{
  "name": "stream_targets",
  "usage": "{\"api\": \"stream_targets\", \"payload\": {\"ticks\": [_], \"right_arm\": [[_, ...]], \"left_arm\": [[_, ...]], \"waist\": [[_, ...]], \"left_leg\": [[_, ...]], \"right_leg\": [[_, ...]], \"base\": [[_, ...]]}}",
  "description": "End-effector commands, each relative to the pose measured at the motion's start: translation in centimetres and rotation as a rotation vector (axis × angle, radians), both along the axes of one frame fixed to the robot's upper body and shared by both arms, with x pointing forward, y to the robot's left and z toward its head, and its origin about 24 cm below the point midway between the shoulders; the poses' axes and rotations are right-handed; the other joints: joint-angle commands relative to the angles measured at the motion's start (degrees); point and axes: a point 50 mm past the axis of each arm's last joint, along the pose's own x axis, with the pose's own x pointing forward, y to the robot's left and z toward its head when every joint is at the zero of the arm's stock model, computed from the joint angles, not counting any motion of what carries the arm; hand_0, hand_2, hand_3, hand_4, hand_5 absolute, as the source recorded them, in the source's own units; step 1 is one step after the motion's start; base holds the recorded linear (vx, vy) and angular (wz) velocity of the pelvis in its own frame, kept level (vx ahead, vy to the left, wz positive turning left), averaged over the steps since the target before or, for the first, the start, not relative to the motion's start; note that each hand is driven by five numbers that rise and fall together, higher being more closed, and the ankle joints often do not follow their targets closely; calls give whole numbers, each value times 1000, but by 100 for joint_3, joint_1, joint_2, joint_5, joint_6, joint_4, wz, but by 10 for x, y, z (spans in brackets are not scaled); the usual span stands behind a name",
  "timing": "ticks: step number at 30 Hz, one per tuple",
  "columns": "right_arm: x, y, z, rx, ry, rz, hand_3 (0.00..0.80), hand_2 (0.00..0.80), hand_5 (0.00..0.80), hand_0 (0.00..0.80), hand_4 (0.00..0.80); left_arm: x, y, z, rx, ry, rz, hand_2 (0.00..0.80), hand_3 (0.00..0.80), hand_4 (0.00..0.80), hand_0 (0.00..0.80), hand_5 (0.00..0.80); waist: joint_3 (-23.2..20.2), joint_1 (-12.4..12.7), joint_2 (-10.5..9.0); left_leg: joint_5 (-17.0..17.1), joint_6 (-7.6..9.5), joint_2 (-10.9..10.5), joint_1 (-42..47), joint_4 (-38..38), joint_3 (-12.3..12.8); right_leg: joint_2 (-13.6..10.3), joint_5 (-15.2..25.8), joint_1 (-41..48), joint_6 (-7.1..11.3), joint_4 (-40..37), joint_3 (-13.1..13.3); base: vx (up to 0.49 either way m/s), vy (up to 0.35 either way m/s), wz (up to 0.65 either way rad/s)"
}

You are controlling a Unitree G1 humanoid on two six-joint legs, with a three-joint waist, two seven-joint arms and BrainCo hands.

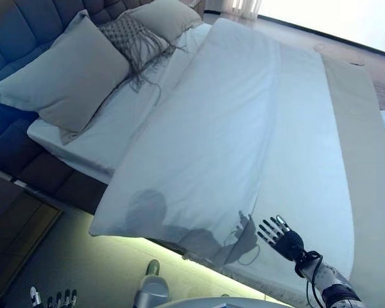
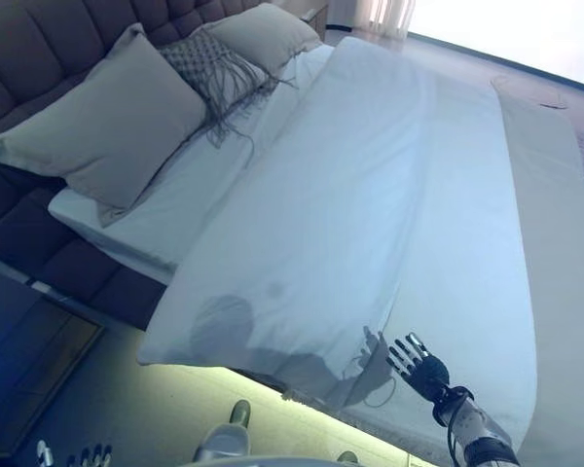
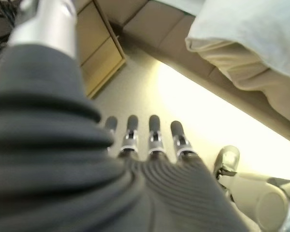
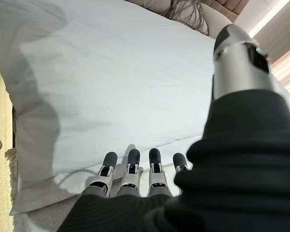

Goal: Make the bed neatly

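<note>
Right hand (image 1: 283, 239) over duvet (image 1: 244, 141) edge, fingers spread, holding nothing, placed to smooth; left hand (image 3: 150, 140) low beside bed (image 1: 70, 186), fingers straight, idle.

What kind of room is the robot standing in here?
Most likely a bedroom. A large bed with a white duvet spread over it, pillows leaning on a dark tufted headboard, and a wooden nightstand beside it all point that way.

- Legible text, labels, brands, numbers, signs: none found.
- Duvet (image 1: 244, 135), pillows (image 1: 70, 77), headboard (image 1: 19, 32): plain surfaces, no lettering or markings.
</note>
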Motion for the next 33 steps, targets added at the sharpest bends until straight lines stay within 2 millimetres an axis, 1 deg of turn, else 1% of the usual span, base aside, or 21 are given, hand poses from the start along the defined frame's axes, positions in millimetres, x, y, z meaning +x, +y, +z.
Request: {"api": "stream_targets", "payload": {"ticks": [1,3,6,7,8,9,11,13,15,17,19,20,23,25,26,29,31,33], "right_arm": [[11,-19,15,-22,-81,-41,0,0,0,0,0],[10,-18,13,-14,-83,-35,0,0,0,0,0],[13,-12,13,-53,-98,21,0,0,0,0,0],[15,-12,15,-103,-107,65,0,0,0,0,0],[18,-11,17,-147,-113,108,0,0,0,0,0],[19,-11,19,-168,-116,138,0,0,0,0,0],[22,-11,24,-211,-116,207,0,0,0,0,0],[23,-14,27,-283,-123,286,0,0,0,0,0],[18,-13,23,-324,-101,319,0,0,0,0,0],[5,-9,8,-350,-54,361,0,0,0,0,0],[-11,-3,-9,-340,7,341,0,0,0,0,0],[-21,3,-19,-339,48,326,0,0,0,0,0],[-51,22,-44,-382,170,356,0,0,0,0,0],[-71,29,-56,-368,266,310,0,0,0,0,0],[-82,31,-61,-360,337,257,0,0,0,0,0],[-98,31,-67,-335,430,186,0,0,0,0,0],[-112,31,-70,-332,489,188,0,0,0,0,0],[-116,32,-71,-345,512,213,0,0,0,0,0]], "left_arm": [[-14,4,2,23,46,-50,0,0,0,0,0],[-18,6,2,51,99,-102,0,0,0,0,0],[-20,10,3,188,314,-368,0,0,0,0,0],[-17,12,3,231,381,-453,0,0,0,0,0],[-11,13,4,291,455,-601,0,0,0,0,0],[-6,14,4,336,515,-711,0,0,0,0,0],[6,10,2,407,599,-894,0,0,0,0,0],[12,7,0,428,641,-989,0,0,0,0,0],[18,-4,-5,407,650,-1084,0,0,0,0,0],[31,-21,-13,406,648,-1184,0,0,0,0,0],[48,-37,-18,420,614,-1270,0,0,0,0,0],[57,-46,-21,428,594,-1317,0,0,0,0,0],[74,-67,-26,443,564,-1470,0,0,0,0,0],[82,-83,-29,461,567,-1592,0,0,0,0,0],[86,-94,-32,475,569,-1683,0,0,0,0,0],[88,-107,-35,457,549,-1759,0,0,0,0,0],[87,-116,-38,427,537,-1774,0,0,0,0,0],[86,-122,-39,397,540,-1782,0,0,0,0,0]], "waist": [[69,279,80],[64,285,71],[10,246,59],[-9,219,57],[-35,178,61],[-53,145,68],[-84,45,89],[-133,-67,122],[-210,-213,146],[-297,-369,163],[-370,-494,179],[-404,-563,198],[-468,-725,253],[-503,-830,288],[-510,-908,314],[-528,-1054,355],[-553,-1178,393],[-540,-1248,426]], "left_leg": [[-547,88,187,162,258,59],[-537,81,194,179,228,53],[-511,93,184,268,134,71],[-503,105,166,297,101,84],[-489,118,145,323,69,97],[-474,128,136,348,36,126],[-440,148,125,395,-15,225],[-415,156,124,439,-61,335],[-400,164,123,500,-114,466],[-397,159,141,553,-146,614],[-390,153,156,573,-146,716],[-394,145,169,592,-146,777],[-382,133,193,607,-146,909],[-375,131,186,601,-146,929],[-400,136,196,659,-146,963],[-416,130,230,729,-146,1076],[-423,132,250,778,-146,1171],[-434,130,259,858,-146,1223]], "right_leg": [[-651,296,-278,353,345,61],[-646,323,-284,361,339,43],[-630,370,-282,368,326,45],[-624,390,-295,370,324,64],[-618,418,-318,376,314,91],[-611,444,-340,382,307,122],[-592,511,-390,393,280,205],[-566,558,-412,406,214,274],[-531,602,-429,421,137,344],[-496,638,-432,424,44,423],[-473,661,-450,425,-10,488],[-448,655,-456,422,-29,538],[-382,580,-475,391,-29,642],[-309,523,-456,350,-29,707],[-269,491,-429,325,-29,772],[-214,457,-420,289,-29,891],[-171,428,-414,249,-29,992],[-133,402,-375,224,-29,1074]], "base": [[-45,-36,-2],[-25,-45,1],[-11,-63,1],[-23,-65,0],[-31,-72,0],[-43,-73,0],[-49,-83,-6],[-38,-75,-27],[-12,-67,-36],[21,-66,-38],[39,-79,-33],[49,-75,-28],[34,-68,-31],[31,-76,-32],[39,-62,-25],[29,-34,-20],[31,-17,-34],[49,-22,-28]]}}
